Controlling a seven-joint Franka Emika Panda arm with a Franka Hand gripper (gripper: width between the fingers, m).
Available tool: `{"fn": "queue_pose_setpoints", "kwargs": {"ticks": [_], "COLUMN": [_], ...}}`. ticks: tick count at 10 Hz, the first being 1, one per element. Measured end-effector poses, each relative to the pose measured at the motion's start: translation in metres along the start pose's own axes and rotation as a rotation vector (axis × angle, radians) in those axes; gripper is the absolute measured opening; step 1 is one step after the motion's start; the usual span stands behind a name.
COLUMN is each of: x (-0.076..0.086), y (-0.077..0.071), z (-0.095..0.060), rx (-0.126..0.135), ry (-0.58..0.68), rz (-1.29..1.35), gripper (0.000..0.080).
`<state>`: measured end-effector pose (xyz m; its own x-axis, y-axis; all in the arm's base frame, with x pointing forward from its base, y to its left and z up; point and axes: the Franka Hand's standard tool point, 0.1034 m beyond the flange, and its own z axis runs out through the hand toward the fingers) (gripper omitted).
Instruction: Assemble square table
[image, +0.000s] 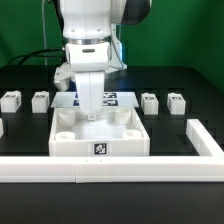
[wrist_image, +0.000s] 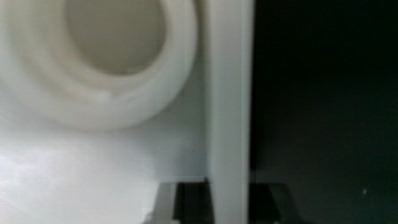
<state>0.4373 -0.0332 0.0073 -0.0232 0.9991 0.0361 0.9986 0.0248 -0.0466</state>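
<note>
The white square table top lies flat near the front of the black table, with a black-and-white tag on its front wall. My gripper reaches down onto its far rim. In the wrist view the raised rim runs straight between my two dark fingers, which press against both of its sides. My gripper is shut on it. A round corner socket lies beside the rim. Small white legs lie in a row behind the top, two at the exterior view's left and two at its right.
The long white border rail runs along the front and turns back at the exterior view's right. The marker board lies just behind the top, partly hidden by the arm. A small white part shows at the left edge.
</note>
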Motion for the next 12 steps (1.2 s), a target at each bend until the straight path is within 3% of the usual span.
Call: {"fn": "queue_pose_setpoints", "kwargs": {"ticks": [4,6,10,12], "x": [0.003,0.026,0.081,0.096], "y": [0.002,0.012,0.046,0.056], "z": [0.0,0.001,0.001,0.001], "rx": [-0.005,-0.014,-0.046,-0.056], "ry": [0.001,0.014,0.052,0.066], "rz": [0.015,0.052,0.092,0.092], "gripper": [0.0059,0.0059,0.0059,0.0059]}}
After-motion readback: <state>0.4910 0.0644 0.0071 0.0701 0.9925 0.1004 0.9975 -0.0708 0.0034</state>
